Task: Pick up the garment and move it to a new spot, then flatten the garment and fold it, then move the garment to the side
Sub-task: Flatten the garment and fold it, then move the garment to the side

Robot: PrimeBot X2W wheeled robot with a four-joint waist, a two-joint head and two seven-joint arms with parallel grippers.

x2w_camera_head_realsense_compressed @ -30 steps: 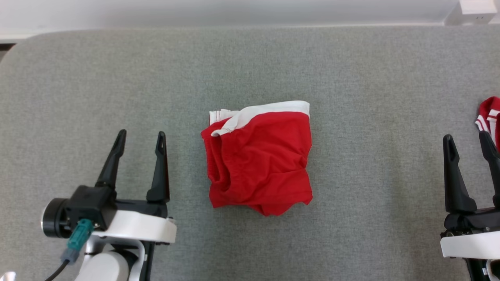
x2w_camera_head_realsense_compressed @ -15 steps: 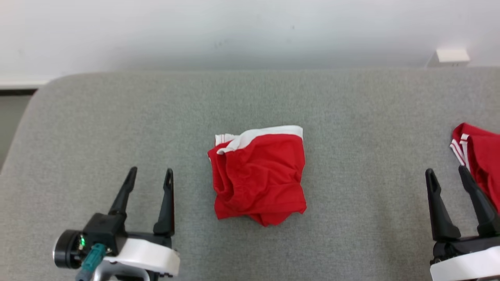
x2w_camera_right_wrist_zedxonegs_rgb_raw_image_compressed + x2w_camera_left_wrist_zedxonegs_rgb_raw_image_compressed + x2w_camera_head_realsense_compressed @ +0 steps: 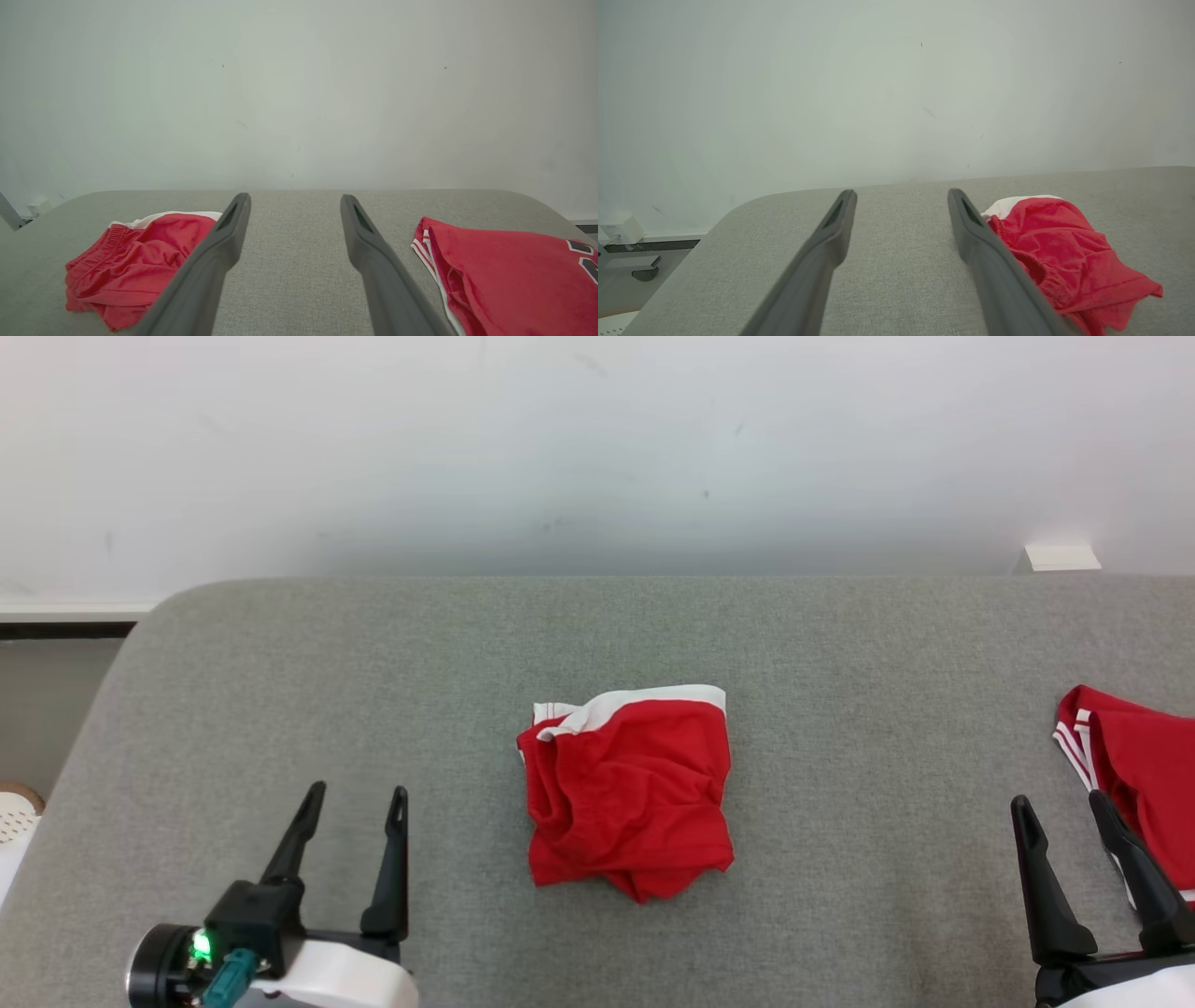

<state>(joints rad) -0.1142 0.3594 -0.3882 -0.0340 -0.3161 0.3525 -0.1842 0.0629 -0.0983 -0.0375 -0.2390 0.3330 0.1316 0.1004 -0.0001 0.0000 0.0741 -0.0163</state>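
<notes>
The garment (image 3: 630, 793), red shorts with a white waistband, lies in a loose, wrinkled bundle at the middle of the grey padded surface (image 3: 840, 653), with nothing touching it. The left gripper (image 3: 358, 790) stands at the near left, well apart from the shorts, its fingers spread wide and holding nothing. The right gripper (image 3: 1058, 798) stands at the far right, equally wide and empty, with its outer finger close beside a second red garment (image 3: 1144, 756) with striped trim.

Hazards, as judged: a pinch that catches only the top layer would let the bundle fall open and drag unevenly. A reach by the right arm could snag the neighbouring piece, or take it for the target, since the two share a colour.
</notes>
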